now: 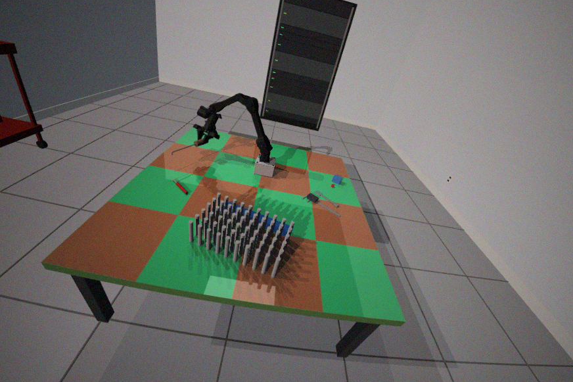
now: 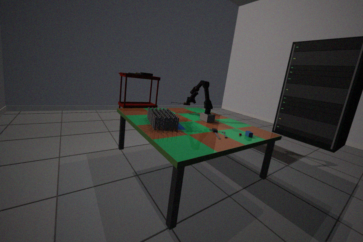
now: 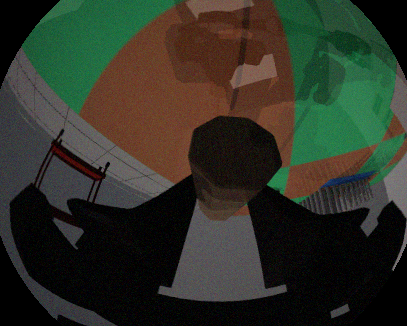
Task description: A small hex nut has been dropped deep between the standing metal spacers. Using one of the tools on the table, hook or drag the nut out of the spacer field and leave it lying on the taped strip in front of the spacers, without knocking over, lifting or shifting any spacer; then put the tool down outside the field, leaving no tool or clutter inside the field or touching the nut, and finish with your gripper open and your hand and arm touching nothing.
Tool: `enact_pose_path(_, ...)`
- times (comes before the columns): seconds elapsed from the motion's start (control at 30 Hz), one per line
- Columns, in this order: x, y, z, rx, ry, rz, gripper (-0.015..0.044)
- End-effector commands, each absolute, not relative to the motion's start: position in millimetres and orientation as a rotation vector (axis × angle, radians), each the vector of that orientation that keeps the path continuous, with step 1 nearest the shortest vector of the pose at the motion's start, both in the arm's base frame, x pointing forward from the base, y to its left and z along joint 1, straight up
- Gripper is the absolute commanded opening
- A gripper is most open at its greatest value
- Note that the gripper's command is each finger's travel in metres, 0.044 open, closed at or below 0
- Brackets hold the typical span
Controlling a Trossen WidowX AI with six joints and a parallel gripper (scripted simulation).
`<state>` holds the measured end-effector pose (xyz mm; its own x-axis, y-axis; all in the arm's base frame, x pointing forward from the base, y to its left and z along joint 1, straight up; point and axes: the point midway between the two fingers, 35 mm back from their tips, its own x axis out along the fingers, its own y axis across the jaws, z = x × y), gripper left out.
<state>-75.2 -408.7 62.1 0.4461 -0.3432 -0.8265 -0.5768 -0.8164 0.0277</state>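
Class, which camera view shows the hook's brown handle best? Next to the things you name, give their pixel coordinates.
The wrist view: the handle (image 1: 199, 142) (image 2: 185, 103) (image 3: 234, 152) is large there, its faceted end facing the camera between the tool's (image 1: 201, 139) (image 2: 189, 103) (image 3: 222, 210) fingers. The top view shows it small, with the thin shaft extending; the exterior view, a tiny dark lump.

It looks like a lab or server room: a tall black equipment rack (image 1: 273, 56) (image 2: 283, 86) with small lights stands beyond a robot arm (image 1: 257, 120) (image 2: 207, 95) on a table (image 1: 224, 296) (image 2: 164, 148).
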Motion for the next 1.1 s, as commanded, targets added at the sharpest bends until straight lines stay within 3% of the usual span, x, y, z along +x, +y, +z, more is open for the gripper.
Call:
enact_pose_path(0.0, -74, -407, 100, -2.449, 0.803, 1.306, 0.0)
enact_pose_path(0.17, -71, -398, 138, -2.449, 0.802, 1.306, 0.0)
enact_pose_path(0.4, -64, -398, 139, -2.469, 0.777, 1.336, 0.0)
enact_pose_path(1.07, 22, -390, 136, -2.83, 0.259, 1.804, 0.0)
